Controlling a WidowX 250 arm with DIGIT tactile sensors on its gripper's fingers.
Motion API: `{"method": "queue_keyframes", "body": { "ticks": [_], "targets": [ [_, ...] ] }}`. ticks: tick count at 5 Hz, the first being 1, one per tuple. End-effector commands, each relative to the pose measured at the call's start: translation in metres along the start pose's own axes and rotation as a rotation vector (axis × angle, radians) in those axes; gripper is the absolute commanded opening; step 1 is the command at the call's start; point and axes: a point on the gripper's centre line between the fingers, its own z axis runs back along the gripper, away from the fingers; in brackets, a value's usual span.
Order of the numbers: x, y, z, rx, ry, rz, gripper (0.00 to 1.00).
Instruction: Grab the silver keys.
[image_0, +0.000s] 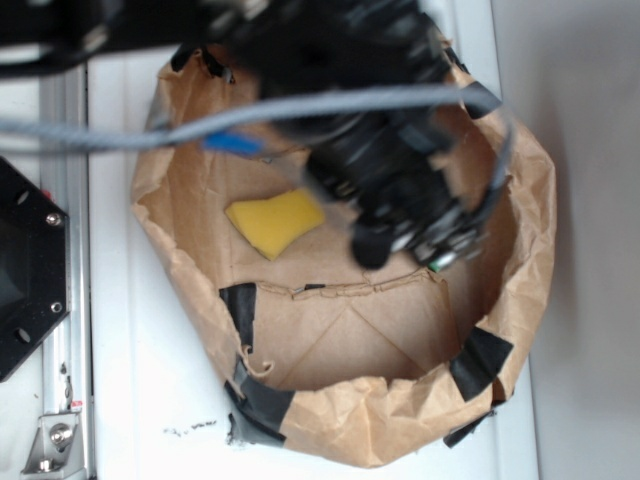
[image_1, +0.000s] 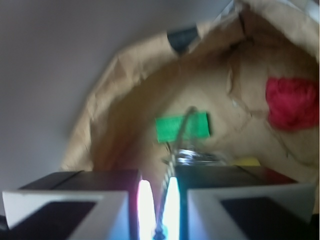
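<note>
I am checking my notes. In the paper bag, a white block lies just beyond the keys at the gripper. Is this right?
Not quite. The block is green, not white, as the wrist view shows. It does lie in the paper bag, just beyond the keys at the gripper.

The exterior view is brightly lit with soft, even daylight; the white worktop (image_0: 150, 400) is nearly washed out and the crumpled brown paper bag (image_0: 520, 230) throws a soft shadow to its right. The black robot arm (image_0: 370, 130) is blurred and out of focus, a dark mass with little detail. The wrist view is dimmer and soft throughout: the green rectangular block (image_1: 182, 126) and a red patch (image_1: 292, 102) are hazy. Strong white glare with blue and pink fringing burns out the narrow slit between the pads of the hand (image_1: 159, 200).
</note>
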Motion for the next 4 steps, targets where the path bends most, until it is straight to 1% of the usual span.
{"method": "queue_keyframes", "body": {
  "ticks": [1, 2, 3, 4],
  "targets": [
    [-0.020, -0.009, -0.006, 0.069, -0.065, -0.205, 0.00],
    [-0.042, -0.009, -0.019, 0.123, -0.101, -0.276, 0.00],
    [-0.054, -0.008, -0.032, 0.176, -0.182, -0.288, 0.00],
    [-0.054, -0.010, -0.042, 0.201, -0.229, -0.287, 0.00]
  ]
}}
